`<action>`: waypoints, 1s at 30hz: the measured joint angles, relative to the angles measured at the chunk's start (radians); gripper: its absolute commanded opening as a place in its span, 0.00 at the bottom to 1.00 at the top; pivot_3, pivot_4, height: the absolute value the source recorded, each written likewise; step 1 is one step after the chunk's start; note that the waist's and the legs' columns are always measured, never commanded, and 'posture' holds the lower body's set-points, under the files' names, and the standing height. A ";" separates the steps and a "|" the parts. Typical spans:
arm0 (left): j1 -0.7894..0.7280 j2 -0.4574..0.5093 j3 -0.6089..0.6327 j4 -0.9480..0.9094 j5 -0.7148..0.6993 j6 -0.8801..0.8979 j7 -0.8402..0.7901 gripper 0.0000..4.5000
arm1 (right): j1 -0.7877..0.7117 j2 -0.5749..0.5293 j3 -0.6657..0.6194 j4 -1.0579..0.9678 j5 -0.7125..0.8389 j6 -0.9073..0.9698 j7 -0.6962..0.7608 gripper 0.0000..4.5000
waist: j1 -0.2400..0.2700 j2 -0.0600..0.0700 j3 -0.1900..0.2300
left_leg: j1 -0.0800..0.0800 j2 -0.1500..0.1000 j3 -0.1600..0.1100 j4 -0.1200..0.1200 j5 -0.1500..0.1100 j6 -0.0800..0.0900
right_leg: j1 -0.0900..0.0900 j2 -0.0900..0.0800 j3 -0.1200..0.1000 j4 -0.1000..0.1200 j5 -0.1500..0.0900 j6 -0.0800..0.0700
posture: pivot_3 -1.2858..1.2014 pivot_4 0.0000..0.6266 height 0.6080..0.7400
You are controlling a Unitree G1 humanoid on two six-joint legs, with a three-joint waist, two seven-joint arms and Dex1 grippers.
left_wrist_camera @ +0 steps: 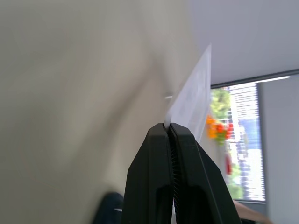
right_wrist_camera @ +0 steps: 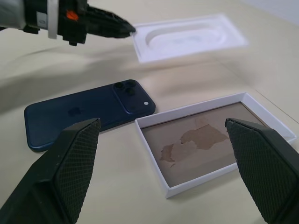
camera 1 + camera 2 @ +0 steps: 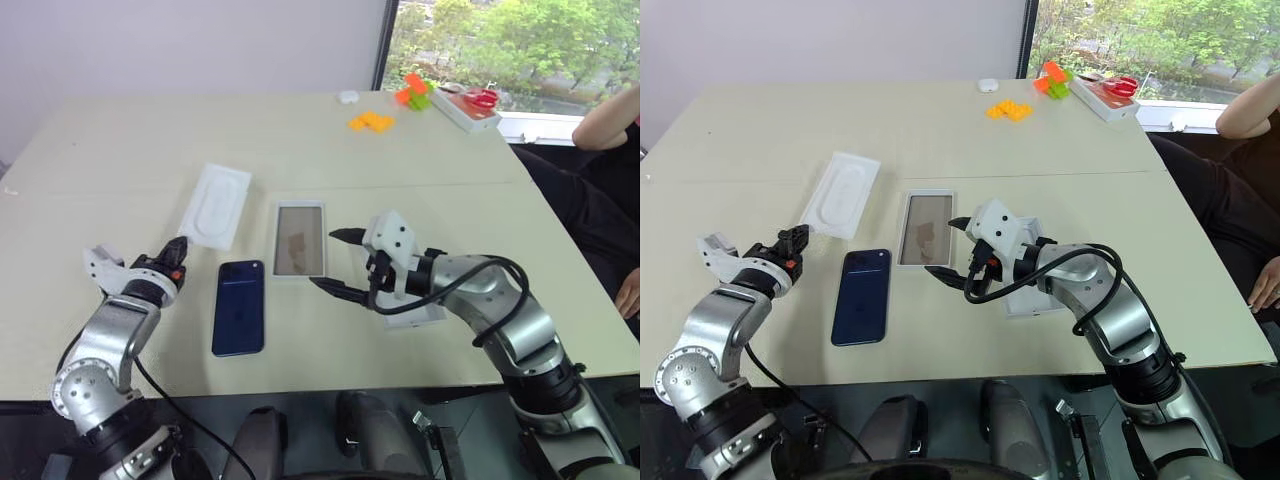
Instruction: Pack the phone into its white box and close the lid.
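Left gripper (image 3: 180, 248) pinches the insert (image 3: 214, 205) corner, right gripper (image 3: 337, 262) gaping; phone (image 3: 239, 307) unpacked beside the white box (image 3: 299, 240).

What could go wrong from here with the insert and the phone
The left gripper pinches only a corner of the white insert, so it may slip free. The phone lies right beside the white box, so a dragged insert could nudge either.
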 measured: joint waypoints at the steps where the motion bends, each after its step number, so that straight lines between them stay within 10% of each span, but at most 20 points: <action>1: 0.015 0.001 -0.024 -0.024 -0.024 -0.009 0.013 0.02 | 0.001 -0.001 0.000 0.000 0.000 0.000 0.001 1.00 | 0.000 0.000 0.000 | 0.000 0.000 0.000 0.000 0.000 0.000 | 0.000 0.000 0.000 0.000 0.000 0.000 | 0.52 0.24 0.99; 14: 0.136 0.011 -0.456 -0.241 -0.073 -0.177 0.333 0.02 | 0.002 -0.018 0.001 -0.004 0.002 0.008 0.035 1.00 | 0.000 0.000 0.000 | 0.000 0.000 0.000 0.000 0.000 0.000 | 0.000 0.001 0.001 0.000 -0.002 0.003 | 0.52 0.24 0.99; 30: 0.044 0.076 -0.563 -0.208 -0.030 -0.290 0.456 0.02 | -0.011 -0.017 0.008 -0.004 0.001 0.013 0.037 1.00 | 0.002 0.000 0.000 | 0.000 -0.001 0.000 0.000 0.000 0.000 | 0.000 0.001 0.000 -0.001 -0.002 0.003 | 0.52 0.24 0.99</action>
